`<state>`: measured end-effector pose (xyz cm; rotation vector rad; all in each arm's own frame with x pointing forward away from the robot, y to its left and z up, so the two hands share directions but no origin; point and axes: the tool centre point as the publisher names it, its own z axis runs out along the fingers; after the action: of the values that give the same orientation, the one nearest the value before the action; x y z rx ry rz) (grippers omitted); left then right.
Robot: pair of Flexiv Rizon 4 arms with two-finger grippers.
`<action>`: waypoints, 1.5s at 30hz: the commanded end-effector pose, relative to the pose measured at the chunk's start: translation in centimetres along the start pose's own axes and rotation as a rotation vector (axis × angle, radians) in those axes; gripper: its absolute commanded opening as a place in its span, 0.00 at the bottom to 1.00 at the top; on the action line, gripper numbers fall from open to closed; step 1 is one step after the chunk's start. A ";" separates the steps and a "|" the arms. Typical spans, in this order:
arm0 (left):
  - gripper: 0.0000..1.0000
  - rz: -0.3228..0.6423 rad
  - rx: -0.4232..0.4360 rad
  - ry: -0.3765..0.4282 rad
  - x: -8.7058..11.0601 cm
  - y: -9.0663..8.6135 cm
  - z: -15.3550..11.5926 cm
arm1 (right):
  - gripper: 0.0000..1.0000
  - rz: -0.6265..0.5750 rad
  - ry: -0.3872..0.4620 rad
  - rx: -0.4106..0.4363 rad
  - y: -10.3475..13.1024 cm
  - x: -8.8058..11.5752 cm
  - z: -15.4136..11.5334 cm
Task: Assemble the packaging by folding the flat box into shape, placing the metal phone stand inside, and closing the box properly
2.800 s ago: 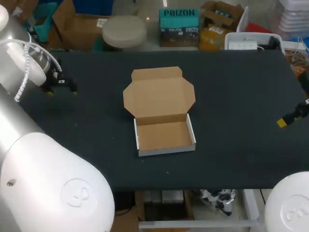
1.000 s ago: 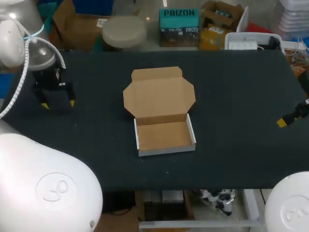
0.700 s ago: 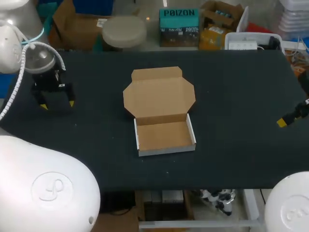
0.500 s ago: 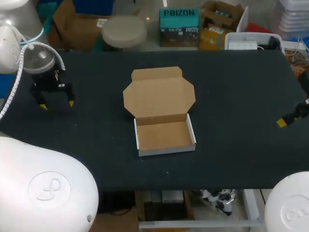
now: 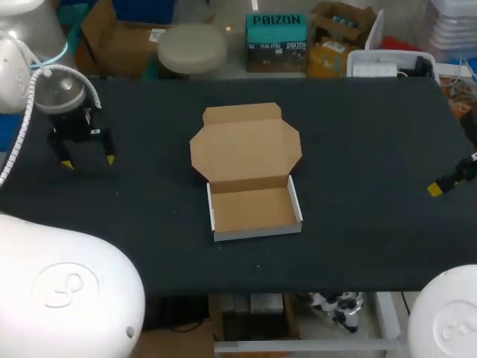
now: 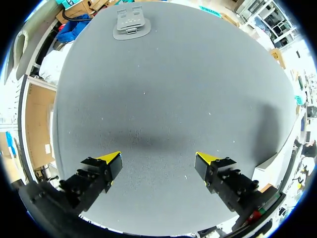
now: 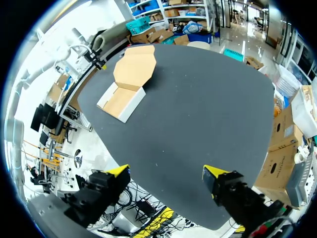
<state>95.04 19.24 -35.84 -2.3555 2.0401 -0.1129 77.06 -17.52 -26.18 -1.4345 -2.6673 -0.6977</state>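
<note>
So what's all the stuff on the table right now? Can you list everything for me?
box: one, brown cardboard with white outer walls, in the middle of the table, open and empty, lid lying flat behind it.
phone stand: one, grey metal, lying flat ahead of the left pincer near the table's edge; it shows only in the left wrist view.
table: one, black top, under everything.
left pincer: one, black with yellow tips, open, over bare table on the left side, well apart from the box.
right pincer: one, black with yellow tips, open, at the table's right edge, far from the box.
</note>
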 end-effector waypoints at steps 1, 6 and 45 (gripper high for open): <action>1.00 -0.001 -0.001 -0.008 0.1 0.0 -0.1 | 1.00 0.001 0.002 0.003 0.0 0.0 -0.2; 1.00 -0.013 0.015 -0.015 -0.1 -1.3 0.4 | 1.00 0.001 0.002 0.003 0.0 0.0 -0.2; 1.00 -0.075 0.067 -0.033 -2.4 -9.0 2.4 | 1.00 0.001 0.002 0.003 0.0 0.0 -0.2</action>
<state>103.07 22.96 -37.64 -2.3753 1.9059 -0.1616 77.06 -17.52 -26.18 -1.4346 -2.6673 -0.6976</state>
